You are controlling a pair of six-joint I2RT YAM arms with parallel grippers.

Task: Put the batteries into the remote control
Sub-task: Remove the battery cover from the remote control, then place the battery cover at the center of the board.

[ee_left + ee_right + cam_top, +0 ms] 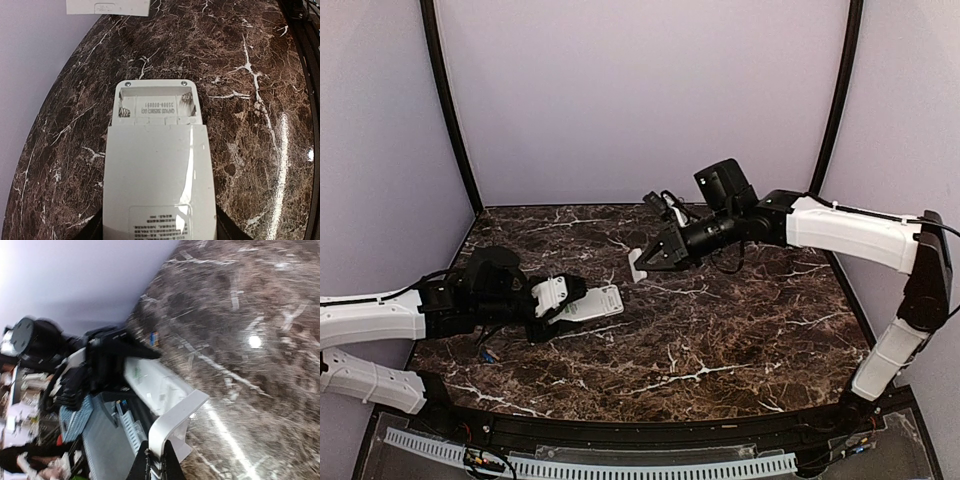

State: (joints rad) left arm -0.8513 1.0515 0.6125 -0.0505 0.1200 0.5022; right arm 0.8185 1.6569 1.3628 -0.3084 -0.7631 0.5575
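The white remote control (590, 303) lies back-up just above the marble table, and my left gripper (565, 305) is shut on its near end. In the left wrist view the remote control (157, 170) fills the middle. Its battery compartment (157, 106) is uncovered, with bare springs and no cells in it. My right gripper (652, 260) hangs over the table's centre, shut on the white battery cover (638, 264). That curved cover (175, 422) is pinched at one edge in the right wrist view. A small blue speck, a battery (488, 354), lies on the table under my left arm.
The dark marble table (720, 330) is ringed by purple walls and two black corner posts (450, 110). A black rail with a white slotted strip (600, 465) runs along the near edge. My right arm (850, 230) reaches in from the right.
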